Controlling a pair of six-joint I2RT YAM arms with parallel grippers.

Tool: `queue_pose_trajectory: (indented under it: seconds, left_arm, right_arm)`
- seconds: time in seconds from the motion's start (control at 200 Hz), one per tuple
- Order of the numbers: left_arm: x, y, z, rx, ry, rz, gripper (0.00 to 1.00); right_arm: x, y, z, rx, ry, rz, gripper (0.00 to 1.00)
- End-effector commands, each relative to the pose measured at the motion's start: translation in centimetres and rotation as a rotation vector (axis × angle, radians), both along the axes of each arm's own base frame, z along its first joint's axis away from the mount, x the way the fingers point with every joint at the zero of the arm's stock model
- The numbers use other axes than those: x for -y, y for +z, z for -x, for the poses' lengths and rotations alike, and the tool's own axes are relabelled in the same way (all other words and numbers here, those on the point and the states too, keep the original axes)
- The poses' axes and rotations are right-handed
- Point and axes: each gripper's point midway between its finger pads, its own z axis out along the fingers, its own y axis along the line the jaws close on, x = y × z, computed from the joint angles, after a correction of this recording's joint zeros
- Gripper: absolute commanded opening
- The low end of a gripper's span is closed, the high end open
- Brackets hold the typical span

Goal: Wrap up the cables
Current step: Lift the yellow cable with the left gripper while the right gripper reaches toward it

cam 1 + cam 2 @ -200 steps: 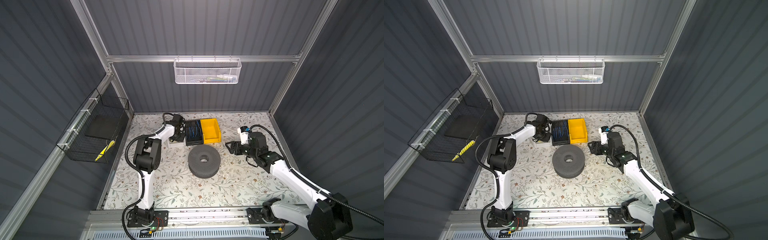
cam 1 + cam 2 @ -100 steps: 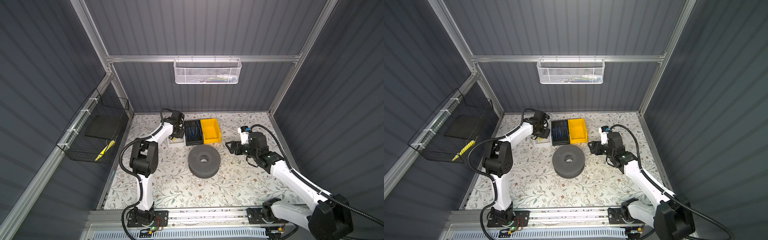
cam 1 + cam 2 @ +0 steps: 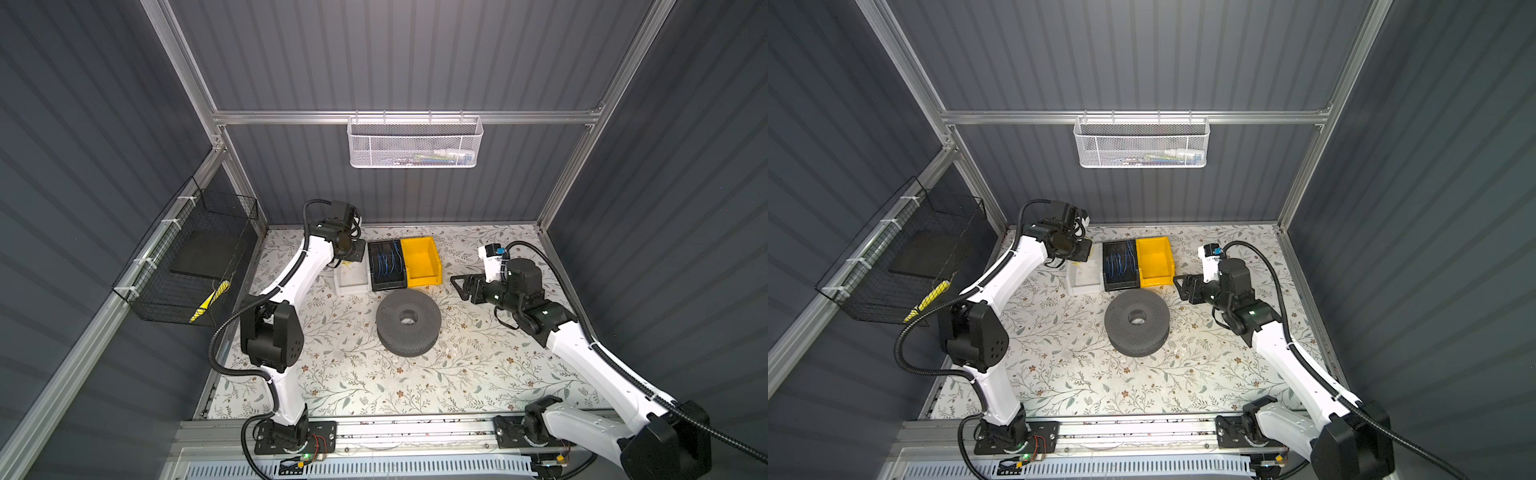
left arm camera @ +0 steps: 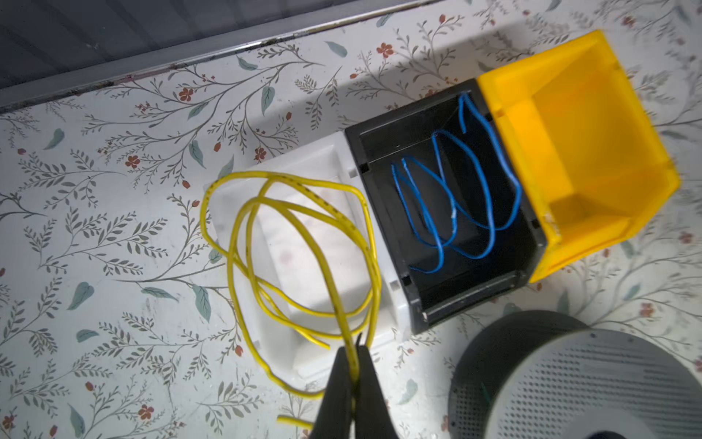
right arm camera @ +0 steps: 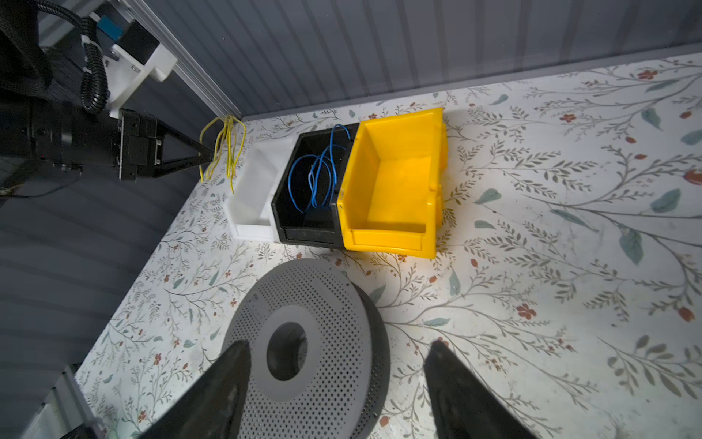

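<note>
Yellow wire [image 4: 281, 176] is up in the air, pinched in my left end effector [image 4: 354, 355], whose jaws are clamped tight on a couple of its strands. It hangs in loose loops right above the white bin [image 5: 252, 197], and none of it rests inside from what I can see. My right end effector [image 5: 338, 344] is spread wide and holds nothing; it hovers to the right of the grey spool [image 5: 304, 342], which sits on the bench [image 3: 353, 374] near the white bin.

Progress, as I judge it: the gathering looks done, since the whole wire is bunched into roughly three untidy loops with both ends dangling free. What is left is tidying or securing that bundle and setting it down.

The count:
- one yellow wire
- one grey spool
- three bins in a row: the white one, the black bin [image 4: 448, 213] touching it, and the yellow bin [image 4: 577, 152] beyond the black
- blue wires [image 4: 440, 243] in the black bin, too tangled for me to count
</note>
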Motion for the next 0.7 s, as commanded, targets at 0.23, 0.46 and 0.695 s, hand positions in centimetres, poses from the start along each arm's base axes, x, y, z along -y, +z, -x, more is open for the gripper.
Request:
queue_pose_trajectory:
  seconds: [0.23,0.46,0.695]
  left_arm:
    - [3.8,11.0,5.7,0.011,-0.082,0.374,0.00]
    - [9.5,16.0,11.0,-0.140,-0.301,0.867,0.00]
    - [10.8,19.1,15.8,-0.253,-0.497,1.106,0.00]
  right_arm:
    - [-2.7,6.2,1.7,0.035,0.139,-0.178,0.75]
    - [-4.1,7.5,2.6,0.031,0.212,-0.284,0.76]
    - [-5.4,9.6,3.4,0.092,0.332,-0.314,0.78]
